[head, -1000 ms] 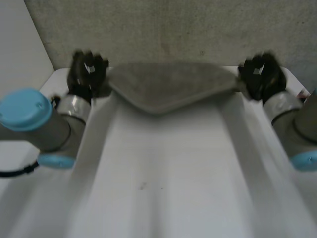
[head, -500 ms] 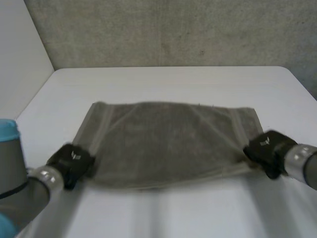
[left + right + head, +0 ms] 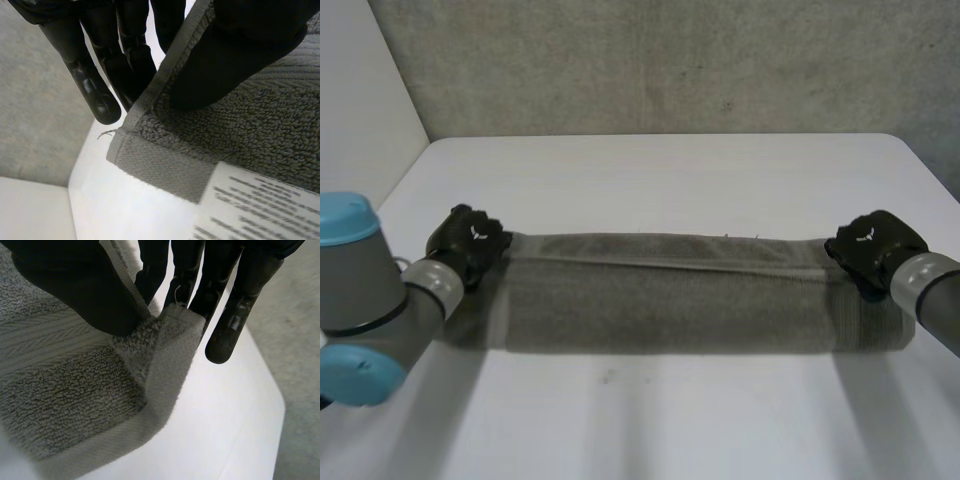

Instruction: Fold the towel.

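2 ends of the grey towel [image 3: 670, 295] are held – 1 by each hand. A corner is pinched between the thumb and fingers of the left hand [image 3: 468, 243], with a white printed label [image 3: 260, 205] lying just past its thumb. The opposite end's corner is pinched likewise by the right hand [image 3: 873, 250]. The towel is stretched as a long band between them, across the white table [image 3: 660, 170].

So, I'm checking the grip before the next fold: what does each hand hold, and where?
The towel: the left hand pinches its edge near one end's corner, the right hand pinches a corner at the other end.
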